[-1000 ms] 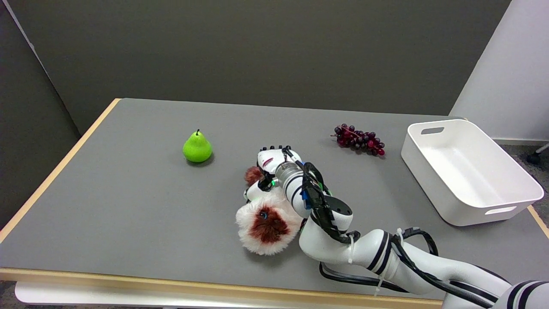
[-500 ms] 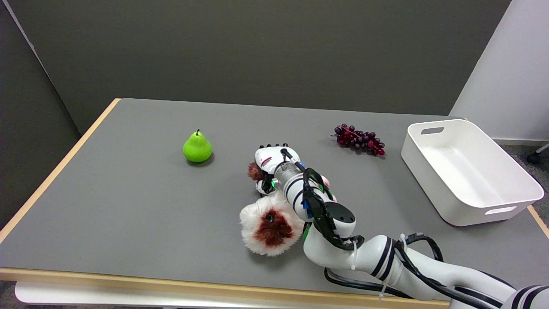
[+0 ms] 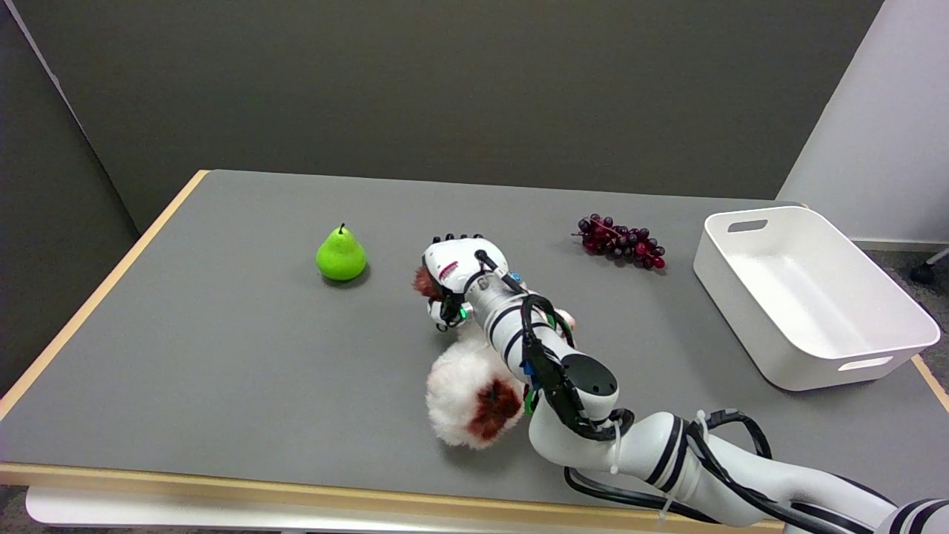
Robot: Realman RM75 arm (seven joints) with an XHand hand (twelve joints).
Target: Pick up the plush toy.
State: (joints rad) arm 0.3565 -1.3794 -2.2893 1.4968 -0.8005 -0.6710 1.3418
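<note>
We see the right hand (image 3: 456, 276) gripping the plush toy (image 3: 468, 389) at mid-table on the grey, wood-edged table (image 3: 222, 356), before dark walls, with a green pear (image 3: 340, 254), grapes (image 3: 621, 242) and white bin (image 3: 812, 293).

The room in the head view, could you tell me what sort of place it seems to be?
Probably a robot lab or test cell: a grey table between plain dark partitions, laid out with props, namely a green pear, grapes, a white bin and a plush toy under the right hand.
</note>
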